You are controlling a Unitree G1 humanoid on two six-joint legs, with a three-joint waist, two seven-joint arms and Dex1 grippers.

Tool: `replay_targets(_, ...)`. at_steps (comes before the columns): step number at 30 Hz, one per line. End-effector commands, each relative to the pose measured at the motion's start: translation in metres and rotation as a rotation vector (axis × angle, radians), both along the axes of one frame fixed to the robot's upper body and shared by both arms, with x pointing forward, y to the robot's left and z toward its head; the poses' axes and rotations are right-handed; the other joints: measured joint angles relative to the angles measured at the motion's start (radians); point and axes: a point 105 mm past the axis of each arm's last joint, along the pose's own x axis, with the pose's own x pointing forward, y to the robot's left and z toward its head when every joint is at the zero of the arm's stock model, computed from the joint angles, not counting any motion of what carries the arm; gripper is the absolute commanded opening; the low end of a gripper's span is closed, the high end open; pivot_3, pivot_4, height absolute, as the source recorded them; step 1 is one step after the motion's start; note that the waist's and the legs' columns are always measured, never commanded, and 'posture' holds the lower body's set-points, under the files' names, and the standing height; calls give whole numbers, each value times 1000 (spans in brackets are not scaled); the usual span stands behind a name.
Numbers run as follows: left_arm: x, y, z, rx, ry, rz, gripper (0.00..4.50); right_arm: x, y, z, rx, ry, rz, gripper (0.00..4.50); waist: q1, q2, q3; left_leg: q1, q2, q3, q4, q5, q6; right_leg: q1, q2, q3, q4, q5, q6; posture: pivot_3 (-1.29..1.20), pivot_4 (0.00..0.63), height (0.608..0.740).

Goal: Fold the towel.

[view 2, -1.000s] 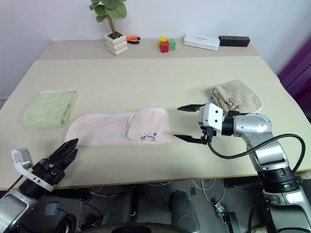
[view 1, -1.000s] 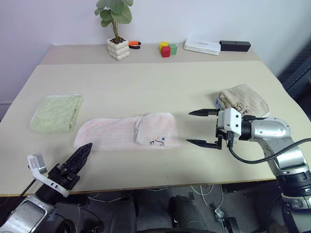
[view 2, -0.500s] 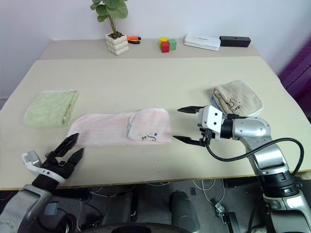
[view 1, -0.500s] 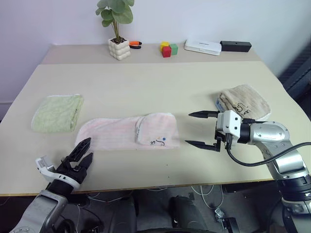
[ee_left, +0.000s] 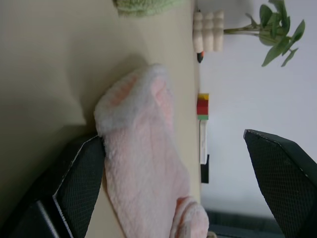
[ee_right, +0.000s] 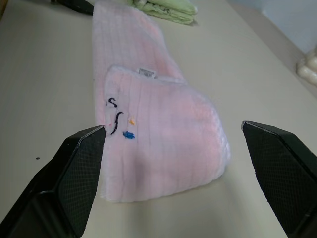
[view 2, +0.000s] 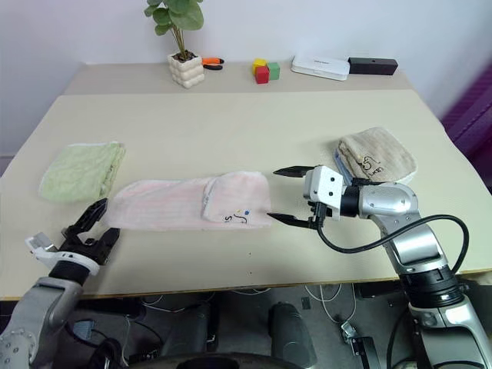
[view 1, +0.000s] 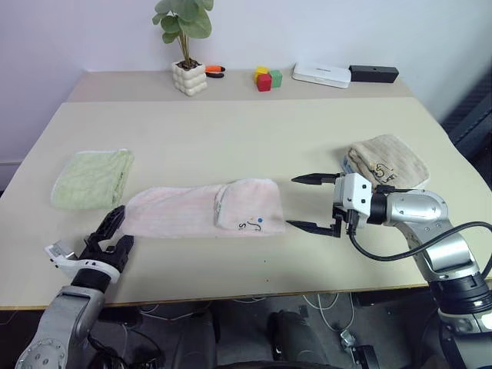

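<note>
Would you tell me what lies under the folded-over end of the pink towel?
The pink towel has its marked flap lying on its own lower layer; whatever that layer and the table beneath hold is covered.

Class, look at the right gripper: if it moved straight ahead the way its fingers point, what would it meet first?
Most likely the folded end of the pink towel: the open right gripper points straight at it, though its height above the table is unclear.

The pink towel [ee_right: 148, 129] lies flat on the bench [ee_right: 44, 74], one end folded over, with a small dark mark on top. Two black fingers [ee_right: 74, 178] stand wide apart. Maybe a green towel [ee_right: 166, 9] lies behind.
</note>
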Motion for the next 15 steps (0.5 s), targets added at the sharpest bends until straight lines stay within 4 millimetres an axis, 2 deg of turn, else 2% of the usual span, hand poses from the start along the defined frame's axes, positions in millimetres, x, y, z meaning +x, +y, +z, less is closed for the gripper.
replay_targets(1,-2,19,-24,-27,56,38,4500,1,3,10,9,-43,-1,4478,1,2,-1,1,0,0,0,0,0,1,0,0,0,0,0,0,150,740)
replay_targets(2,-1,20,-25,-30,49,31,4500,2,3,11,9,-44,-2,4478,0,3,-2,3,0,0,-1,0,0,3,0,0,0,0,0,0,150,740)
replay_targets(5,7,22,-25,-41,39,20,3694,1,4,10,8,-46,-4,4500,0,6,-3,4,0,0,-1,0,0,3,0,0,0,0,0,0,150,740)
replay_targets(10,9,20,-28,-35,45,-11,1249,0,4,11,6,-52,-8,4500,-1,9,-4,4,0,0,-2,0,0,3,0,0,-1,0,0,0,150,740)
replay_targets(11,9,20,-29,-30,47,-17,634,0,4,11,5,-53,-8,4500,0,11,-5,4,0,0,-2,0,0,3,0,0,-1,0,0,0,150,740)
replay_targets(12,9,20,-29,-17,46,-24,232,0,5,11,4,-53,-9,4500,1,13,-7,4,0,0,-2,0,0,3,0,0,-1,0,0,0,150,740)
replay_targets(13,10,20,-28,-16,44,-26,44,0,5,11,5,-54,-10,4500,1,15,-8,4,0,0,-2,0,0,3,0,0,-1,0,0,0,150,740)
replay_targets(15,12,17,-22,-6,31,-35,44,0,5,11,7,-56,-11,4500,0,16,-8,4,0,0,-2,0,0,3,-1,0,-1,0,0,0,150,740)
